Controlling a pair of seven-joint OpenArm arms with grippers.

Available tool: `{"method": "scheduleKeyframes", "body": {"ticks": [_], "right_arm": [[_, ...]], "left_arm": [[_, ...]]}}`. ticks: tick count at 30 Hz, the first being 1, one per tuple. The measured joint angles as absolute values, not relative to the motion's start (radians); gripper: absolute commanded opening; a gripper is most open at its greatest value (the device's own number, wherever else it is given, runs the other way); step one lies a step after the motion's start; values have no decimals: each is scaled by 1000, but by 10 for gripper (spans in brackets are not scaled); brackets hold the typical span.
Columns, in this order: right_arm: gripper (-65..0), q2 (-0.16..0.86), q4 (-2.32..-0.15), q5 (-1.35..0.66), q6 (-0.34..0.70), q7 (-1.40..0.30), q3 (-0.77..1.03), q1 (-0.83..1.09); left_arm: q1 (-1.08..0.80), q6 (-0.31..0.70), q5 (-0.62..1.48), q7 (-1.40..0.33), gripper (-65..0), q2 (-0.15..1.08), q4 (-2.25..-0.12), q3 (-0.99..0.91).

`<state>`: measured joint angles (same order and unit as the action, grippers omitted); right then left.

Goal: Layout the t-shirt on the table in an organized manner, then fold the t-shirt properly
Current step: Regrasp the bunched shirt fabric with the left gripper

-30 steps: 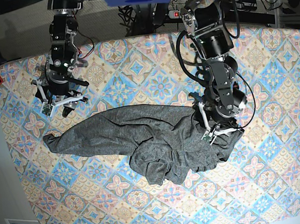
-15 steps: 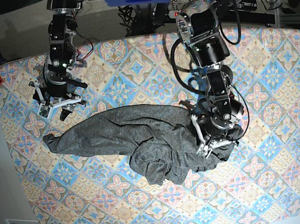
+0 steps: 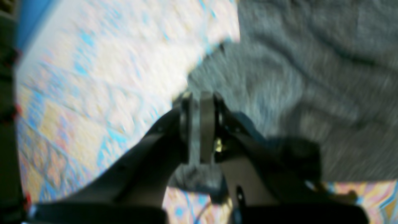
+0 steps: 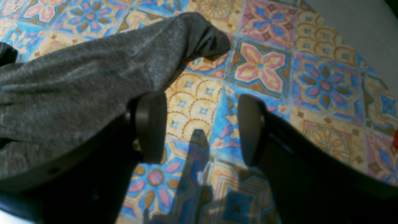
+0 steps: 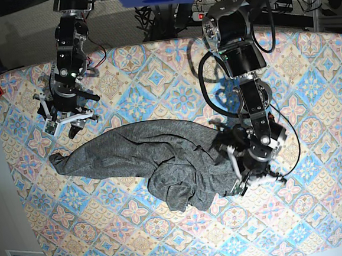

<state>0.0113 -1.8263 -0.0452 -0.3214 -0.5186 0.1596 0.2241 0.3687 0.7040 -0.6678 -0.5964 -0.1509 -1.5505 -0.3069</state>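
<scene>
Base view: the t-shirt (image 5: pixel 162 161) lies crumpled on the table (image 5: pixel 308 69), a long grey mass running from the left gripper (image 5: pixel 255 178) toward the right gripper (image 5: pixel 64 120), with one narrow end tapering out just below the right gripper and a bunched lobe hanging toward the near table edge. The left gripper sits at the opposite end of the cloth, right over its edge. The right gripper hangs over bare patterned cloth, just above the shirt's narrow end, not touching it.

Left wrist view (strongly blurred): left gripper (image 3: pixel 200 102) jaws pressed together, and nothing is pinched between the pads; grey t-shirt cloth shows just under the jaws. The bulk of the shirt spreads ahead and to one side of the fingertips; the table (image 3: pixel 93 77) pattern fills the other side.

Right wrist view: right gripper (image 4: pixel 202 127) jaws stand wide apart, nothing between them but the table (image 4: pixel 311 77). One finger pad (image 4: pixel 150 123) lies next to the edge of the t-shirt (image 4: pixel 77 84); whether it touches is unclear. The shirt's rounded tip (image 4: pixel 206 39) lies ahead of the fingertips, resting on the tiles.
</scene>
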Motion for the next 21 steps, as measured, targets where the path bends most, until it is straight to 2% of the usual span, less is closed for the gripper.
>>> {"method": "scheduleKeyframes", "body": {"ticks": [2,5,11,13,21], "right_arm": [[-304,11,-1826,-46,-321,-521,159,224],[-304,11,-1826,-45,-323,-521,160,224],[-304,11,-1826,-46,-321,-521,159,224],[-304,11,-1826,-46,-321,-521,160,224],[-304,11,-1826,-45,-321,-521,160,227]], "left_arm": [[371,704,-657,-607,-602,-157,-1555,-305],[353,704,-664,-622,-543,-160,-1555,-307],[308,707,-662,-624,-318,-103,-1552,-346],[308,706,-661,-629,-267,-65,-1551,-359],[277,708,-579,-613,-294,26,-1394,-353]]}}
